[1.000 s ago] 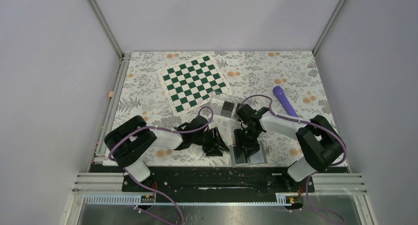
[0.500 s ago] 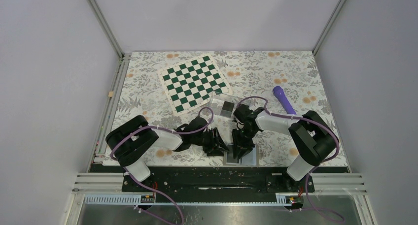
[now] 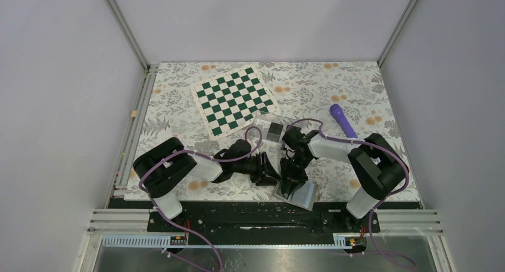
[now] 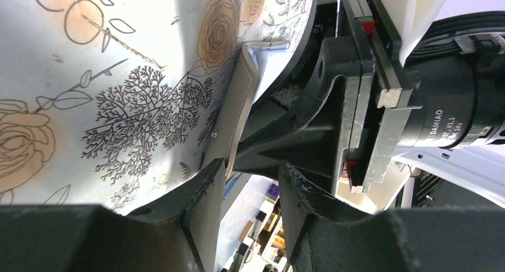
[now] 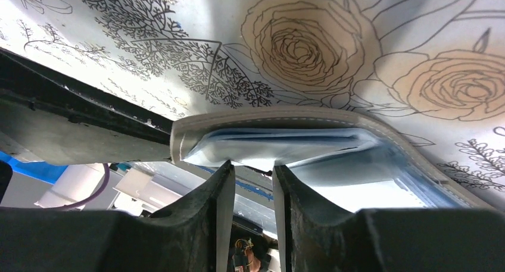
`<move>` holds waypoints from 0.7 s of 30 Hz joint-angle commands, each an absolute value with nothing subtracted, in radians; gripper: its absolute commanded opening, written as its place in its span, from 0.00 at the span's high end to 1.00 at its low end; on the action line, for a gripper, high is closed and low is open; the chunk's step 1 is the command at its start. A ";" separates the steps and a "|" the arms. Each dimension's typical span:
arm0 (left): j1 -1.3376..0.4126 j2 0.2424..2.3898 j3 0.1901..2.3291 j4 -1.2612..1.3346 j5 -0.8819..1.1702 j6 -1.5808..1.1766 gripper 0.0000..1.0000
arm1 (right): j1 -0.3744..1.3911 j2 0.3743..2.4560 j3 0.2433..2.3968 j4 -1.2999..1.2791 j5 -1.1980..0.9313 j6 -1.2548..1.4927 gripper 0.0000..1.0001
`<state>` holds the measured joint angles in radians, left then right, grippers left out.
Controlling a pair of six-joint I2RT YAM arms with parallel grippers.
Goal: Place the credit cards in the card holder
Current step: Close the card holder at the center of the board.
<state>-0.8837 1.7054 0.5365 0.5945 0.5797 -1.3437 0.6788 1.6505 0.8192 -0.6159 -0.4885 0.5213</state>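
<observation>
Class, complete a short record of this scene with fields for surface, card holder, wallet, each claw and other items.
Surface: floral cloth
Card holder: clear box mid-table, beside the chessboard mat, something dark inside
Wallet: taupe, light-blue inside, near the table's front edge, under the right claw
Left claw: jaws apart, the wallet's edge between them
Right claw: fingertips at the wallet's open edge; grip unclear
Other: purple object, far right

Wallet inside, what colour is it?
The wallet is light blue inside, clearest in the right wrist view.
</observation>
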 commanded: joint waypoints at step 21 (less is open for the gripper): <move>-0.926 1.674 0.547 0.517 0.521 -1.225 1.00 | 0.689 1.587 0.831 -0.558 -0.457 0.531 0.58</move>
